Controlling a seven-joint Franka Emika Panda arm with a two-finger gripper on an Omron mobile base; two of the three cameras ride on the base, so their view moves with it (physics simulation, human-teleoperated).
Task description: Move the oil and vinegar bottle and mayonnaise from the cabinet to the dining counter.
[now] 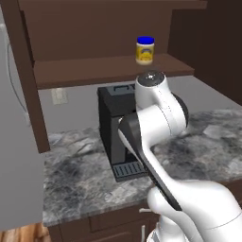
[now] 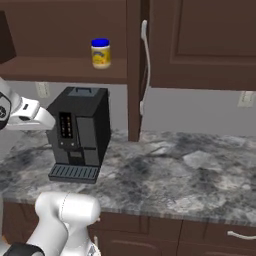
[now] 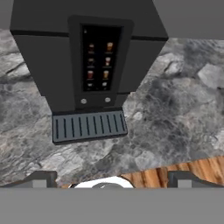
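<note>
mayonnaise is sitting upright on the inner shelf of the open cabinet, its blue lid on top and its yellowish body facing out, with nothing touching it. from the right side the same jar is standing near the front edge of the shelf, just left of the cabinet's upright divider, where a long silver bar handle is running down the edge of the open door. below the shelf a black coffee machine is standing on the grey-marbled surface, its back toward the wall and its ribbed drip tray jutting out in front. a white wall socket is showing on the wall to the left of the machine. the white arm is folding up in front of the machine, reaching up to the level of the shelf and well apart from the jar. the pincer is pointing down at the machine's lit front panel and drip tray, and its two dark fingertips are standing wide apart with nothing between them. a strip of wooden floor is peeking out past the surface's edge near the fingertips.
</note>
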